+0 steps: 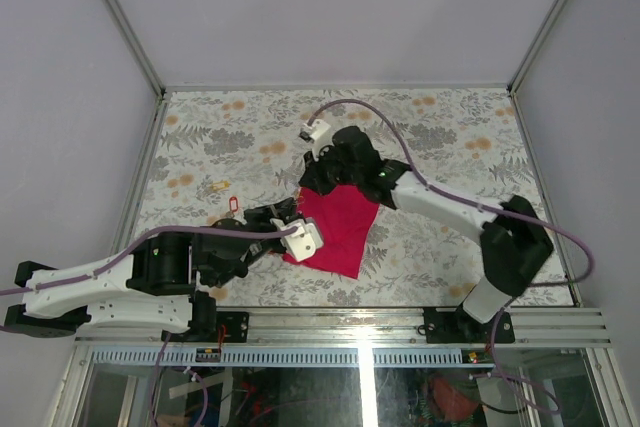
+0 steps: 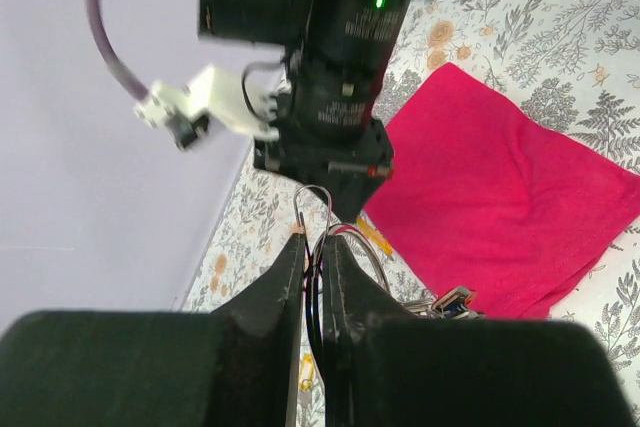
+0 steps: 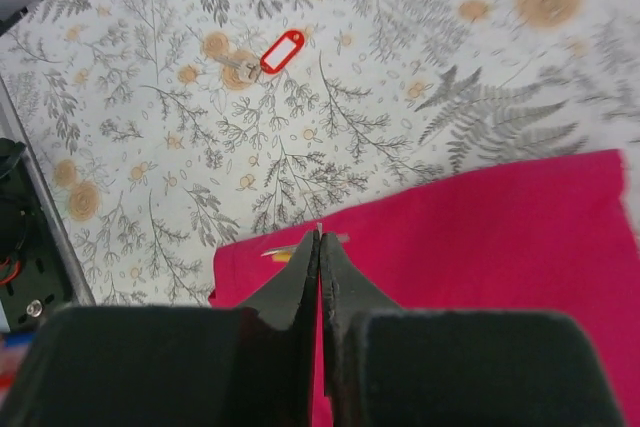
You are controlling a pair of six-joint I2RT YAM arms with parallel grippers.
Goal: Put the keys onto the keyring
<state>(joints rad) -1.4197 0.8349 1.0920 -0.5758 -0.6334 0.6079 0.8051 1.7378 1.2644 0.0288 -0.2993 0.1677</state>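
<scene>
Red-tagged small key (image 3: 281, 50) lay on the floral-patterned table (image 3: 400, 127) at the left. Left gripper (image 2: 313, 239) was clamped on the thin silver wire keyring (image 2: 448, 300) beside the magenta cloth (image 3: 480, 247). Right gripper (image 3: 318, 237) was pinched shut on a small metal key (image 3: 280, 250) above that cloth.

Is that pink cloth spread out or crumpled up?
Spread out: the cloth lies flat on the table, edges fairly straight, no bunching visible.
</scene>
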